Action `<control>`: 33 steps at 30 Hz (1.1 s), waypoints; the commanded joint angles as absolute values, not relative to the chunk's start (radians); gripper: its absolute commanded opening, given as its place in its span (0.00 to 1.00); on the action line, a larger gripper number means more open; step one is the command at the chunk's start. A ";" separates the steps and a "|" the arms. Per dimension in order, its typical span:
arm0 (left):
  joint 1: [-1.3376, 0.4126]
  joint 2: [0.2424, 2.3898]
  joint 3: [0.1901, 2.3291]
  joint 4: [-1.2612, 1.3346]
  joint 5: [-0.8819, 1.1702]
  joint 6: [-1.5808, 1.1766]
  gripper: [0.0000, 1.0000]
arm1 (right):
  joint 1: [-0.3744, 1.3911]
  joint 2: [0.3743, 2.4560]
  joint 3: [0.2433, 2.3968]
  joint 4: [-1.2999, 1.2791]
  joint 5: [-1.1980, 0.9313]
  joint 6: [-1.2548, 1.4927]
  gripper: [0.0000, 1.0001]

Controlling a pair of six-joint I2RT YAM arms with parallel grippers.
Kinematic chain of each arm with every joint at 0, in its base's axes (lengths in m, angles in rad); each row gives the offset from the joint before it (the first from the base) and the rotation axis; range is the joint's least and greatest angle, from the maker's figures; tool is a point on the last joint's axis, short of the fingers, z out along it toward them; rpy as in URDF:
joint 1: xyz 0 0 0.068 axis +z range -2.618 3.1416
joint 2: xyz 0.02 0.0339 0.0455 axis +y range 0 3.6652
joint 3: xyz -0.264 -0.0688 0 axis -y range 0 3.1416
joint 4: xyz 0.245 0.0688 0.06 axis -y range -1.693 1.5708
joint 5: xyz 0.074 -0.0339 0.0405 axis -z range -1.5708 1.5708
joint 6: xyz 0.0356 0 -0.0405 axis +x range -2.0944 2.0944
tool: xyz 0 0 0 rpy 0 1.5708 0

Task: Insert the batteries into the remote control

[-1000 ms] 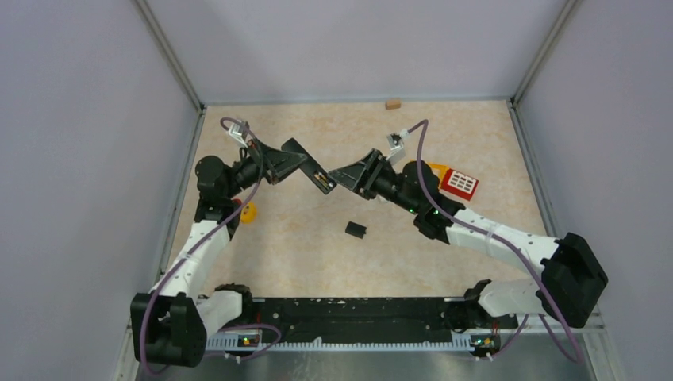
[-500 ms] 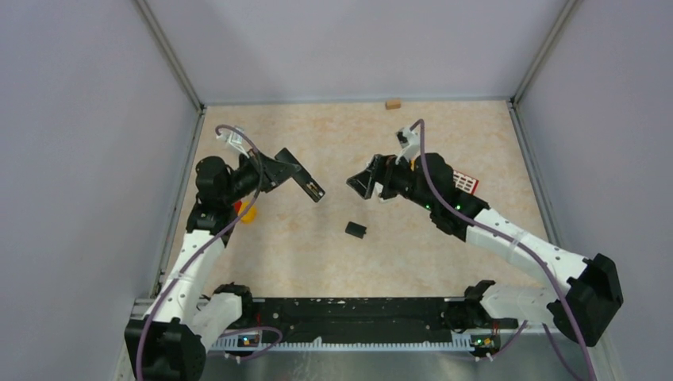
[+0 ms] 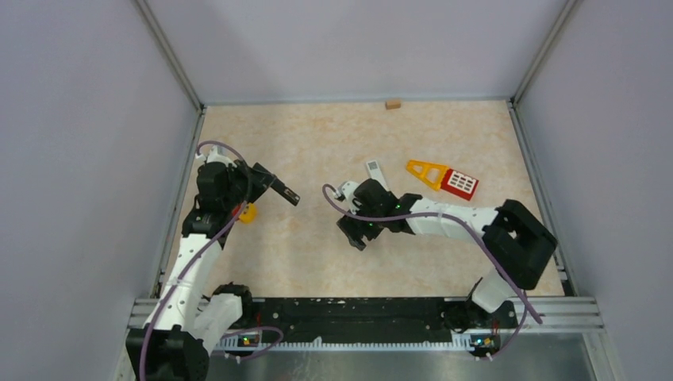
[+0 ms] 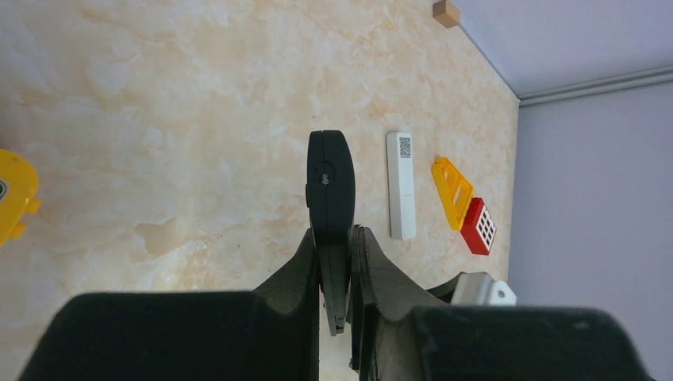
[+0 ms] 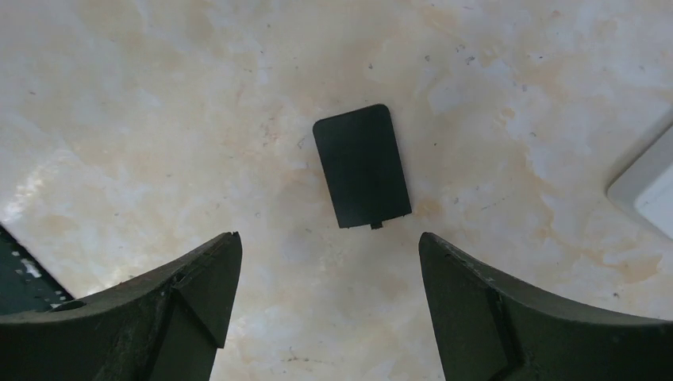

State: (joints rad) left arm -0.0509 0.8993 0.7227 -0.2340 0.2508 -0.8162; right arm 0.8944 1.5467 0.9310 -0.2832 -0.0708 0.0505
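Observation:
A black remote control [image 4: 331,178] is clamped edge-on in my left gripper [image 4: 337,232], which is shut on it and holds it above the table at the left [image 3: 279,190]. A second remote, white [image 3: 373,171], lies flat near the middle [image 4: 401,184]. My right gripper [image 5: 329,246] points down at a slant at the table with its jaws wide open and nothing between them. Just beyond its fingertips lies a small flat black cover piece [image 5: 362,165]. In the top view the right gripper [image 3: 355,232] hides that cover. No batteries are in view.
A yellow and red toy [image 3: 444,178] lies right of the white remote. A small wooden block [image 3: 392,103] sits at the far edge. A yellow object [image 3: 248,212] lies under the left arm. A corner of the white remote [image 5: 647,186] shows at the right gripper's side.
The right arm left the black remote, swung down and nearer, and now hangs over the black cover with jaws opened. The left arm drew back left, still holding the remote.

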 commanded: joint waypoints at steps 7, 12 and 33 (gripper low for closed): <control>-0.010 0.886 0.762 -0.239 0.235 -0.805 0.00 | 0.902 1.766 1.114 -0.326 0.053 -0.057 0.84; -0.007 0.871 0.758 -0.250 0.237 -0.809 0.00 | 0.902 1.816 1.161 -0.350 0.105 0.063 0.66; -0.007 0.859 0.699 -0.181 0.284 -0.872 0.00 | 0.909 1.728 1.131 -0.422 0.376 1.072 0.65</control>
State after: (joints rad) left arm -0.0128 0.8768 0.7010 -0.2466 0.2653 -0.8513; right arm 0.8997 1.8107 1.1320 -0.4500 0.3542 0.8841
